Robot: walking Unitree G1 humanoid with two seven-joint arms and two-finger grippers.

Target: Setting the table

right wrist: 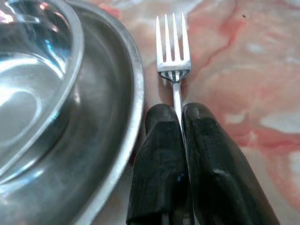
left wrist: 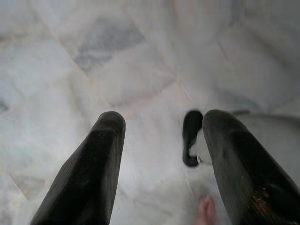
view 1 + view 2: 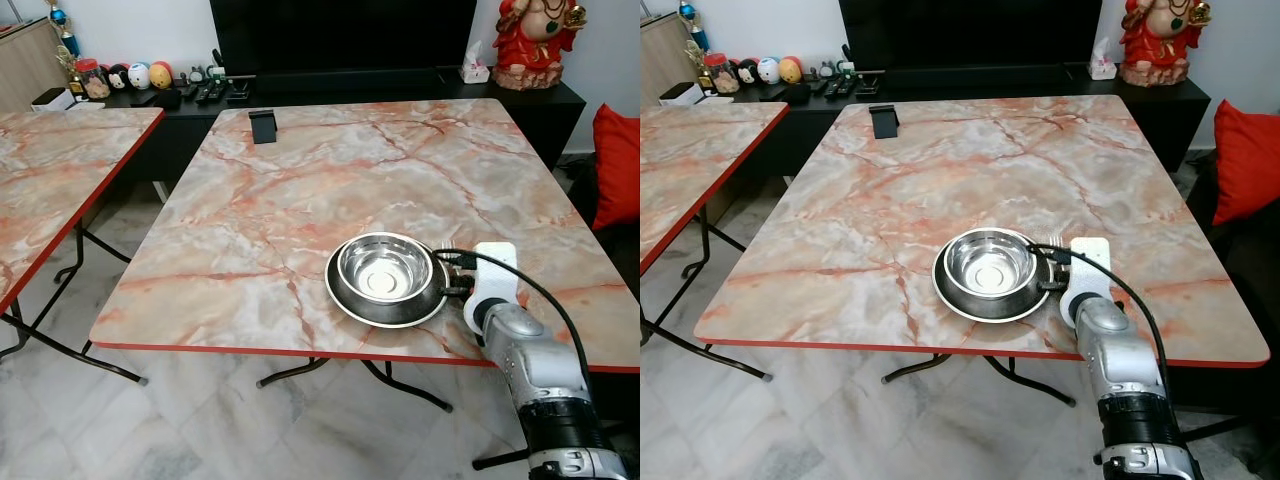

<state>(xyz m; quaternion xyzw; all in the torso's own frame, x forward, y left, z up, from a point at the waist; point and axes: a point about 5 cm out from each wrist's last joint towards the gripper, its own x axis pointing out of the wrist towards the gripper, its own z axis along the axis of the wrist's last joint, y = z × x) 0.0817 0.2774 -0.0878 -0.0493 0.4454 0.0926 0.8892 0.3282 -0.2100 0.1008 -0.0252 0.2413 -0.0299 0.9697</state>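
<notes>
Held by its thin neck in the closed right pincer [image 1: 182,123], the slim stainless-steel fork [image 1: 173,51] is poised just beside the round steel plate [image 1: 110,117] on the marble-patterned surface [image 3: 300,200], judged light, stiff and slippery.

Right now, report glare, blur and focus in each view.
Left eye view: sharp, with bright glare inside the steel bowl. Right wrist view: fork crisp, the right gripper shut on its handle; plate softly blurred. Left wrist view: floor hazy, the left gripper's fingers dark, apart.
</notes>
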